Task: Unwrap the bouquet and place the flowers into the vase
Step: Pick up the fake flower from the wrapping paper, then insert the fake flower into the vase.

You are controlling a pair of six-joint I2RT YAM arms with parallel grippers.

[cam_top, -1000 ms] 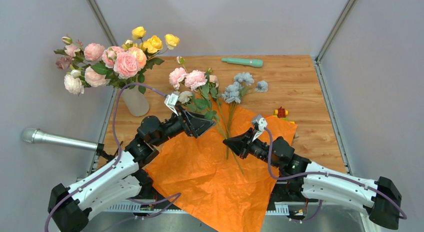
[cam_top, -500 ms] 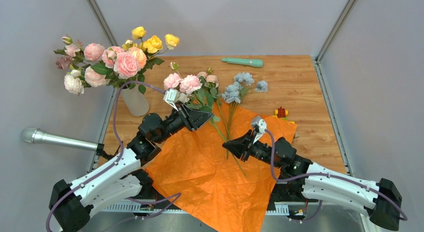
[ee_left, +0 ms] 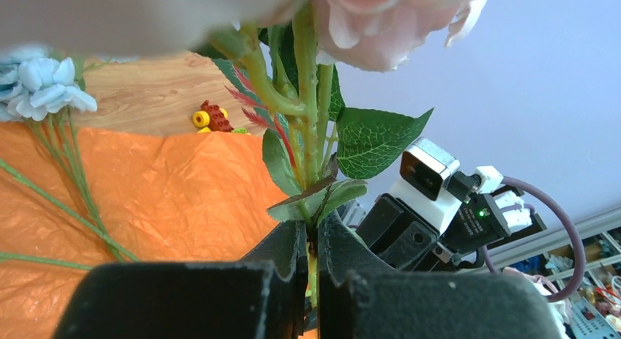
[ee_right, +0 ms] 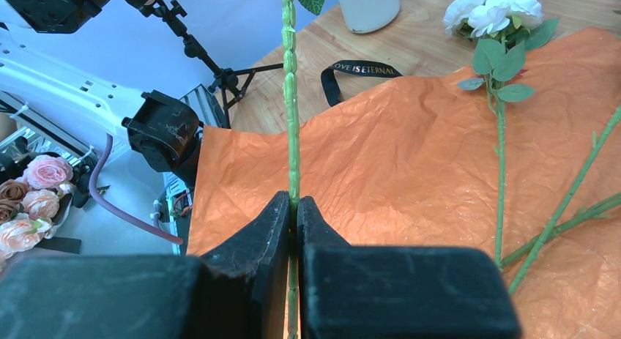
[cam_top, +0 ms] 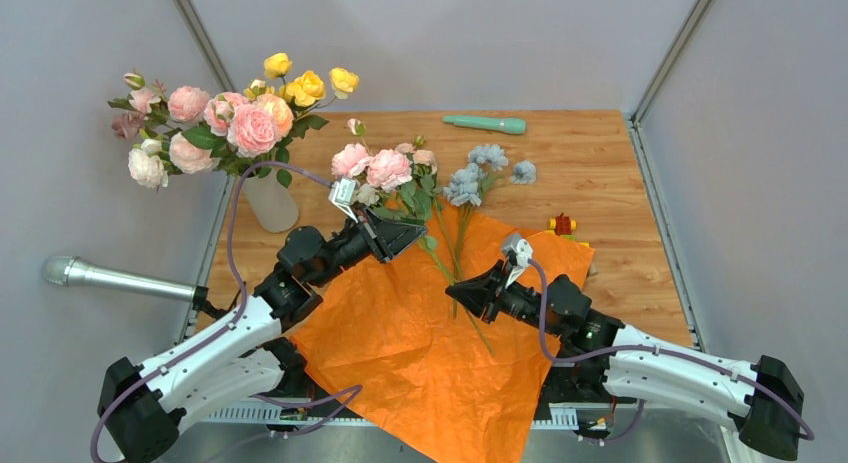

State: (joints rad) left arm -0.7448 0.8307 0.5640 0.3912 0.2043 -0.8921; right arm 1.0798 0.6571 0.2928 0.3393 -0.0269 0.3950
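Left gripper (ee_left: pixel 313 236) is pinching shut on a green stem just below a pair of leaves, with a pink flower (cam_top: pixel 372 165) cluster sitting beyond its fingertips, past the far edge of the paper (cam_top: pixel 420 353). Right gripper (ee_right: pixel 294 207) is also squeezing together on a thin green stem, over the middle of the sheet. From overhead, one stem appears to be running from the left gripper down to the right one.

The orange paper is lying unfolded and crinkled on the wooden table (cam_top: pixel 600 163), reaching the near edge between the two arms. Blue flowers (cam_top: pixel 485 173) are lying on the table at the far side, their stems trailing across the paper beside the right gripper. The right wrist view is showing a white flower (ee_right: pixel 494 9) resting with its stem on the sheet, and a black strap (ee_right: pixel 359 69) lying on the wood near the paper.

The vase (cam_top: pixel 270 203) is standing upright at the table's far left corner, already holding pink and yellow blooms (cam_top: pixel 235 113). A teal stick (cam_top: pixel 485 124) is lying at the far edge, small blocks (cam_top: pixel 563 224) are sitting right of the paper, and a grey tube (cam_top: pixel 110 276) is jutting out at the left
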